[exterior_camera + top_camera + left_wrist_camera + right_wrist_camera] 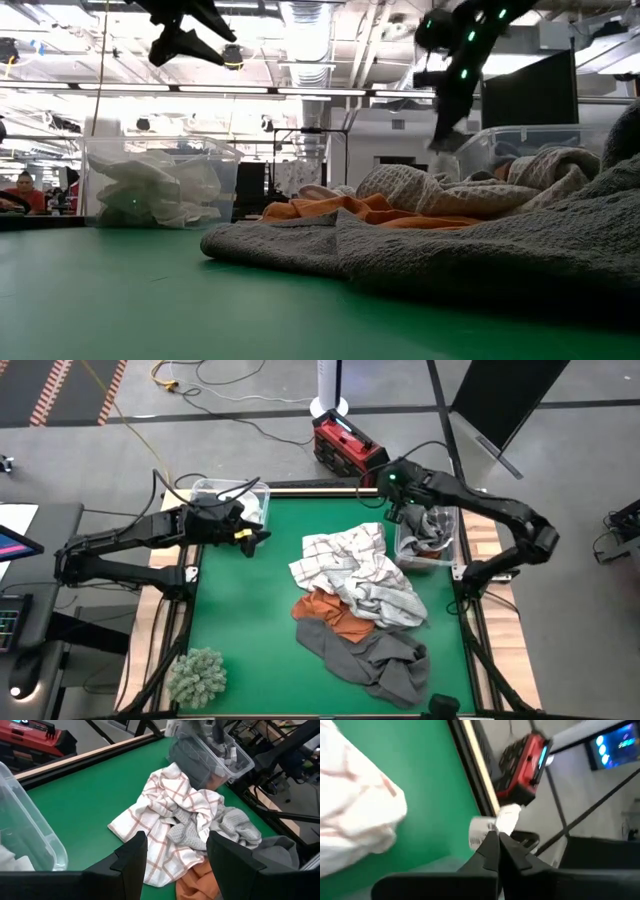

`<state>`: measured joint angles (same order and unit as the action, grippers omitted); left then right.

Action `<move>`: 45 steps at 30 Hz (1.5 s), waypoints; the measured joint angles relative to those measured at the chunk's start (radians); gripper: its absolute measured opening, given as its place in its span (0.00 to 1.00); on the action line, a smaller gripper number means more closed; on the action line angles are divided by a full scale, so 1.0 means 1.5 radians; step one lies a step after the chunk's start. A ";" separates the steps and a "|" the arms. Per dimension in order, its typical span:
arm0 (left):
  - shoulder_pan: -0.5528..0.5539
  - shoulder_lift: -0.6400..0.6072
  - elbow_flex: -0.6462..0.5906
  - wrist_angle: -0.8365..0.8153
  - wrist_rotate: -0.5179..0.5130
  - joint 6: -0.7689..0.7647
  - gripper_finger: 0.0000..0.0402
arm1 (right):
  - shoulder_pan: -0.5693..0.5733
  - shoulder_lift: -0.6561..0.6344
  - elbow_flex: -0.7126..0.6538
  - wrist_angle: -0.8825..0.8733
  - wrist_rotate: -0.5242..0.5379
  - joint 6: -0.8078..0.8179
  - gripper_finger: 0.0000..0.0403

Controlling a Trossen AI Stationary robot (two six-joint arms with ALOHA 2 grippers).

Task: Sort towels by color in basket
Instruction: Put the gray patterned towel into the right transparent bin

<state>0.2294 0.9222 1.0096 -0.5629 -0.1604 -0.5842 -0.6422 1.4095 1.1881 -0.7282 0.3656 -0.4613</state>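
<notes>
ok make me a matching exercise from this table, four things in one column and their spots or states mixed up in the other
Things:
1. checked towel
2. rust-orange towel
3. fuzzy grey-green clump
4. right pincer

Places or states:
A. near left corner of the mat
B. shut, at the right bin
C. top of the pile, far side
D. partly buried mid-pile

Pairs: 1-C, 2-D, 3-A, 4-B
</notes>
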 joint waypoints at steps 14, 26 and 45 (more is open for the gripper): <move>-0.030 0.000 0.000 0.000 -0.022 -0.012 0.48 | 0.057 -0.199 0.024 -0.399 -0.008 0.218 0.04; -0.037 0.000 0.000 -0.005 -0.033 -0.013 0.48 | -0.007 -0.210 -0.251 -0.187 -0.126 0.247 0.04; -0.048 0.000 0.000 -0.005 -0.031 -0.017 0.48 | -0.104 -0.175 -0.216 -0.184 -0.265 0.200 0.17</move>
<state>0.1570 0.9222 1.0096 -0.5705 -0.2062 -0.6098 -0.7980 1.1467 0.8640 -1.0044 -0.0319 -0.1616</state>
